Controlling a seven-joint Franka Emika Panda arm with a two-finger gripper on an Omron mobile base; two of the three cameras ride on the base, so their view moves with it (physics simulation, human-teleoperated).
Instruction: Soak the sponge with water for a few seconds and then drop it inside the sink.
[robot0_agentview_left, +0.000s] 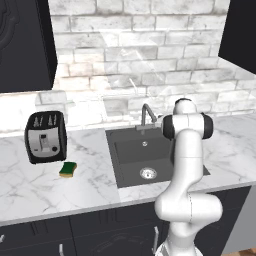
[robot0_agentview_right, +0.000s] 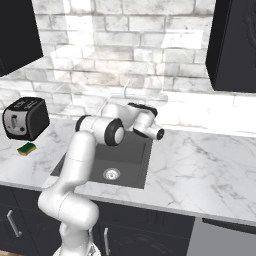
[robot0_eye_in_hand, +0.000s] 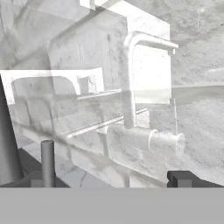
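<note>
Sponge (robot0_agentview_left: 68, 169) seen lying on counter (robot0_agentview_left: 35, 185) just in front of toaster (robot0_agentview_left: 45, 136), left of sink (robot0_agentview_left: 131, 162); gripper (robot0_eye_in_hand: 114, 177) jaws spread wide, nothing held

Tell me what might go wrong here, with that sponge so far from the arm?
The sponge lies on the counter right beside the toaster, so the reaching arm might bump the toaster. The open pincer is now close to the tap, and swinging away could clip it. No water is seen running, so the soak may fail unless the tap gets turned on.
</note>
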